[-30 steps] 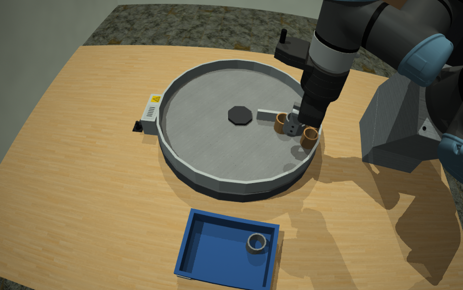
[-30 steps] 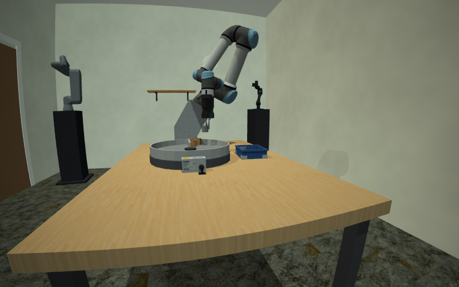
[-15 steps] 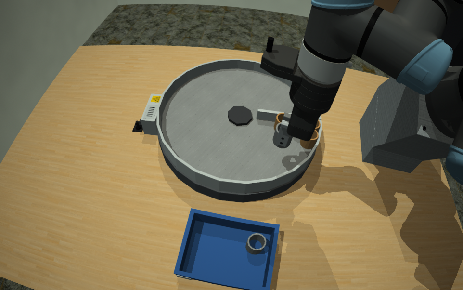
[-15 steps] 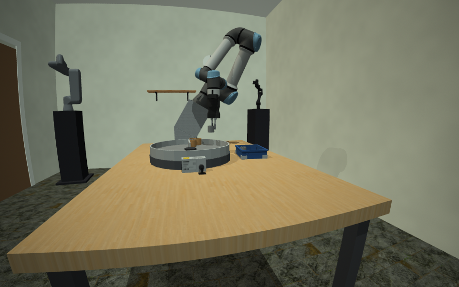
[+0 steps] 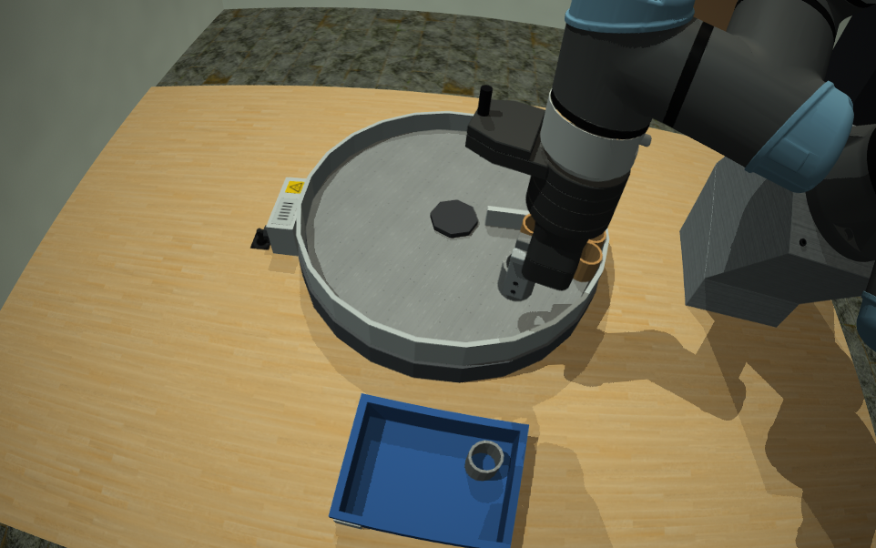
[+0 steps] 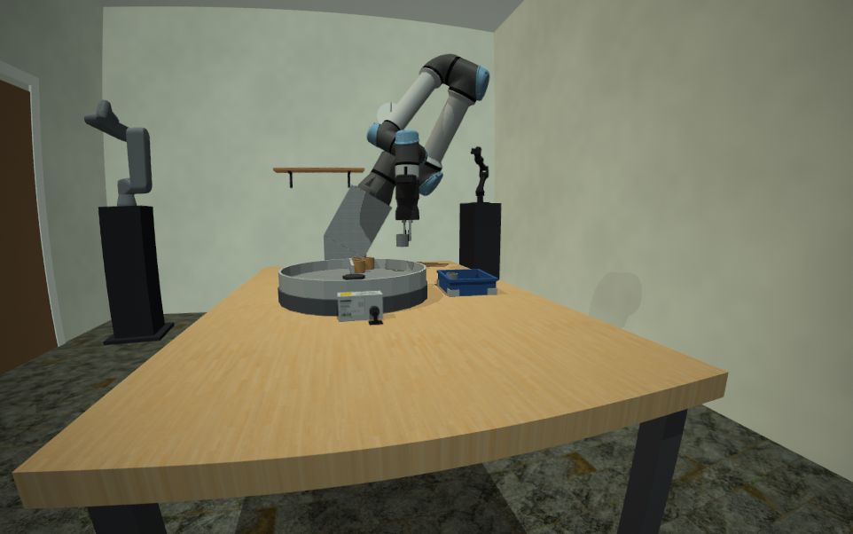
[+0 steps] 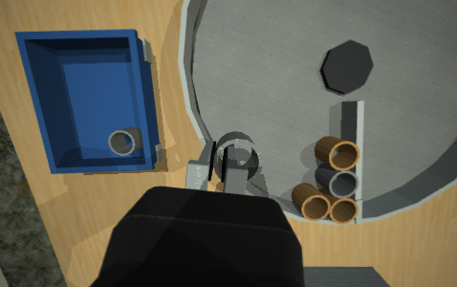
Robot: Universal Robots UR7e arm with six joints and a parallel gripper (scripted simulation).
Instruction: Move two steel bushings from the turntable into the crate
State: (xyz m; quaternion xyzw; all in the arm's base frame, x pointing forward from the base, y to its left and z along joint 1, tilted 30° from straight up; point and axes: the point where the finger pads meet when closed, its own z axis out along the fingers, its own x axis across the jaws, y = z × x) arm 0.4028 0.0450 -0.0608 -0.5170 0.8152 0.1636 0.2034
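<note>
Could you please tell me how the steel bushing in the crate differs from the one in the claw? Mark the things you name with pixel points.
The crate bushing (image 5: 474,470) (image 6: 452,275) (image 7: 136,137) stands on the floor of the crate (image 5: 445,413) (image 6: 474,288) (image 7: 141,105); the held bushing (image 5: 502,283) (image 6: 402,240) (image 7: 255,160) hangs in the air.
Nothing grips the crate bushing, while the claw (image 5: 520,263) (image 6: 407,235) (image 7: 219,153) pinches the held bushing by its wall.
Both are grey, hollow, short sleeves.

Tool (image 5: 520,274) (image 6: 407,238) (image 7: 219,153) and gripped steel bushing (image 5: 504,279) (image 6: 400,240) (image 7: 253,162) — shifted crateward, nearer blue crate (image 5: 445,411) (image 6: 468,286) (image 7: 143,96).
</note>
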